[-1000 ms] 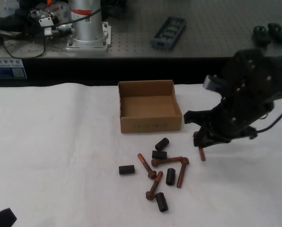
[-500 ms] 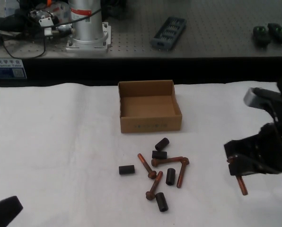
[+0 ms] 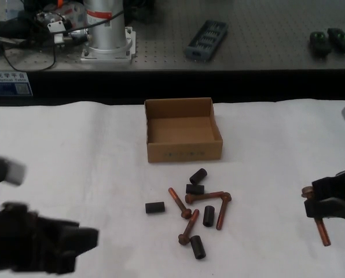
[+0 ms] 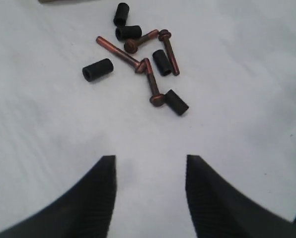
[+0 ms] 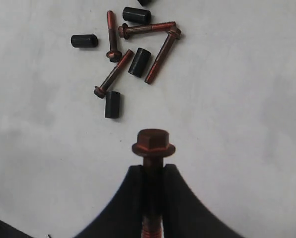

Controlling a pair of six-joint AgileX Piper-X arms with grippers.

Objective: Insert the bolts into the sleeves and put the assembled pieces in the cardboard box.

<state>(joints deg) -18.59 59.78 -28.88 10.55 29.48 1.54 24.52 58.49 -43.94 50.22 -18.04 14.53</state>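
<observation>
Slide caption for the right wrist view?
Right gripper shut on a bolt; loose bolts and sleeves lie beyond.

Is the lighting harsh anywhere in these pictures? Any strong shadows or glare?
High view: even light on the white cloth, no glare; the cardboard box is slightly shaded inside. Left wrist view: loose bolts and sleeves throw only faint, soft shadows. Right wrist view: the bolt in the right claw shows a dull sheen on its head.
</observation>
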